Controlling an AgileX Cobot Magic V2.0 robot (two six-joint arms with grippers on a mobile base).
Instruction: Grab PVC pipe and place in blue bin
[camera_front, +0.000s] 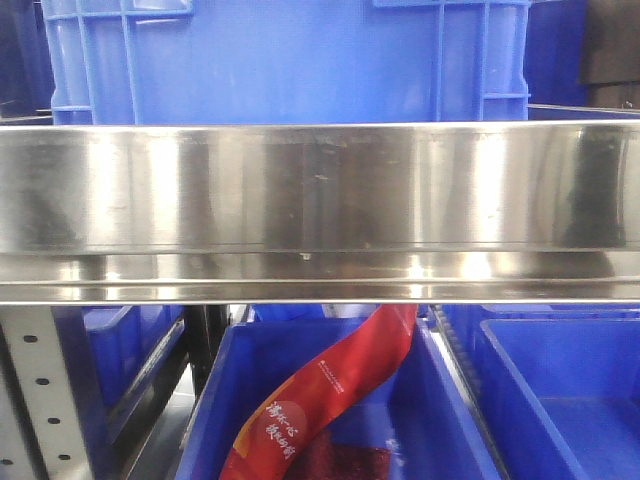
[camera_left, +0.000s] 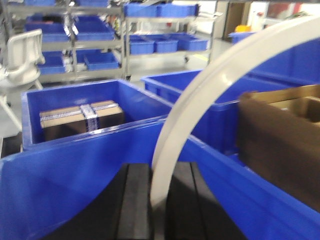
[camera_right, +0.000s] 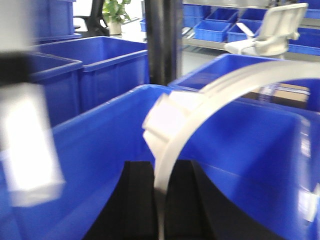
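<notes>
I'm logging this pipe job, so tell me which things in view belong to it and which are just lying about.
Belongs to the job:
PVC pipe, curved, white, held in the left gripper and the right gripper
blue bin

Just lying about:
taped cardboard box
brown carton
red packet
steel shelf rail
white chair

We see white Chinese characters, too blurred to read, on the long red plastic packet (camera_front: 330, 395).
</notes>
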